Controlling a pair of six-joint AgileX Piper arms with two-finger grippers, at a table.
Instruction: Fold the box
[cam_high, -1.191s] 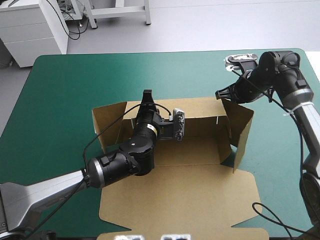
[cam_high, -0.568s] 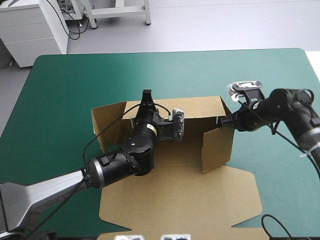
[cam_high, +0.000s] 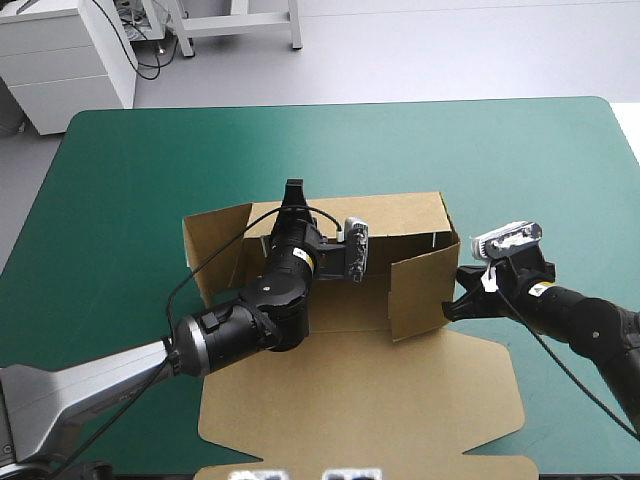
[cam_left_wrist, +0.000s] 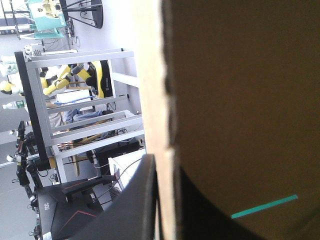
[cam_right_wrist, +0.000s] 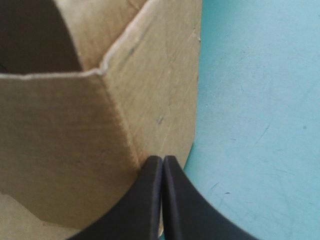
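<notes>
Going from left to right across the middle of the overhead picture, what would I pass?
Teal-green cover → box's left flap → left gripper on the far wall → box's right flap, swung inward → right gripper → cover again.

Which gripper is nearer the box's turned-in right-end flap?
Right. The right gripper touches the flap from outside; the left gripper clamps the far wall, farther along.
</notes>
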